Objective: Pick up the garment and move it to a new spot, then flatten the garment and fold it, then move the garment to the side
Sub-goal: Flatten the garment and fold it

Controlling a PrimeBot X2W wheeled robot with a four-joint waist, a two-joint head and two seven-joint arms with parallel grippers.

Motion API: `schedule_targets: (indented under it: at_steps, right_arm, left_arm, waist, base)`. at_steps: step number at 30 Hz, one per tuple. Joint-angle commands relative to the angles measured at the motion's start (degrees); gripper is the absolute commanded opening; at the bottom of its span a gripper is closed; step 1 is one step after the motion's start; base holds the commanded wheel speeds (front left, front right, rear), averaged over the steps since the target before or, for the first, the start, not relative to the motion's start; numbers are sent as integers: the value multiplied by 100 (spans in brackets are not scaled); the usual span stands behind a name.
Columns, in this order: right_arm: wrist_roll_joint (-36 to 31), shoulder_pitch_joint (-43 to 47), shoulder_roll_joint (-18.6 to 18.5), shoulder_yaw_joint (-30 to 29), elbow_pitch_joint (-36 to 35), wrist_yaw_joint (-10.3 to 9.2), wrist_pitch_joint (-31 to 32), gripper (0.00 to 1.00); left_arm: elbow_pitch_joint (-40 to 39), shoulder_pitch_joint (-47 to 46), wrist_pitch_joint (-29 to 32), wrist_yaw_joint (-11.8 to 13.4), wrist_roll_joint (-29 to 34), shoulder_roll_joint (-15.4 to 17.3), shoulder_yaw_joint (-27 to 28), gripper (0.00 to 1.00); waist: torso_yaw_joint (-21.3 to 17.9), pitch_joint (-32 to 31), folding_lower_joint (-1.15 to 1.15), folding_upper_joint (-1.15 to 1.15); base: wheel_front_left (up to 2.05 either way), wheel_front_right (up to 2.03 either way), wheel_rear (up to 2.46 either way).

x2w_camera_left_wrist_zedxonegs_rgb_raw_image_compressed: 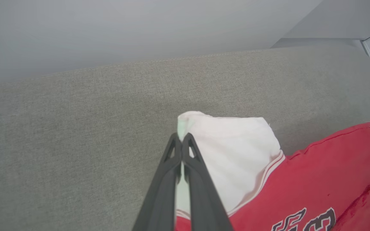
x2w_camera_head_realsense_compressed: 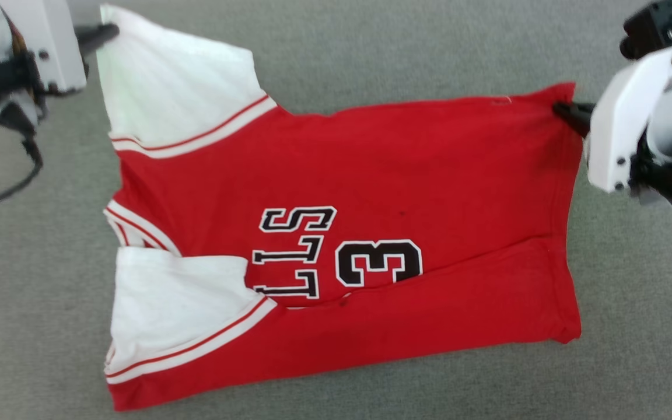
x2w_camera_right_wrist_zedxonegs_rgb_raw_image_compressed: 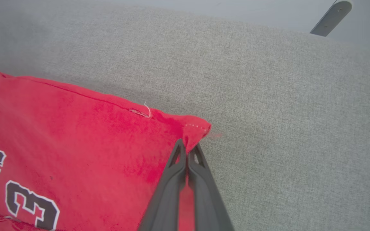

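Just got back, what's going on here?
The left gripper is shut on the tip of a white sleeve of the red jersey T-shirt; the right gripper is shut on a red hem corner. The shirt lies spread on the grey fabric surface, with a fold along its near side.

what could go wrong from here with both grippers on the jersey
1. The left gripper pinches only the tip of the white sleeve, so the cloth may slip out when lifted.
2. The right gripper pinches the hem corner of the jersey, beside a frayed seam with a loose thread; pulling could tear it further.
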Motion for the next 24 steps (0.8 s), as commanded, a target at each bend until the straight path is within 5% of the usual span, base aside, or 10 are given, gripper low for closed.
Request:
schedule_targets:
  at_steps: [1,7,17,24]
  right_arm:
    - [77,195,-88,25,-149,-2,-24,0]
    - [391,894,-412,55,-935,-2,200,0]
    - [555,2241,-680,-409,-1902,-3,561,0]
    - [436,3016,-603,-642,-2115,-2,645,0]
  left_arm:
    - [-212,181,26,83,-26,106,4,0]
    - [-1741,1064,113,697,-292,812,120,0]
    - [-5033,3270,-240,2437,-949,2262,322,0]
    - [-6030,4522,-790,3036,-1321,2585,231,0]
  waist:
    - [148,-288,0,0]
    - [196,-587,0,0]
    - [237,-773,0,0]
    - [257,-850,0,0]
  base:
    - [0,0,0]
    - [0,0,0]
    - [0,0,0]
    - [0,0,0]
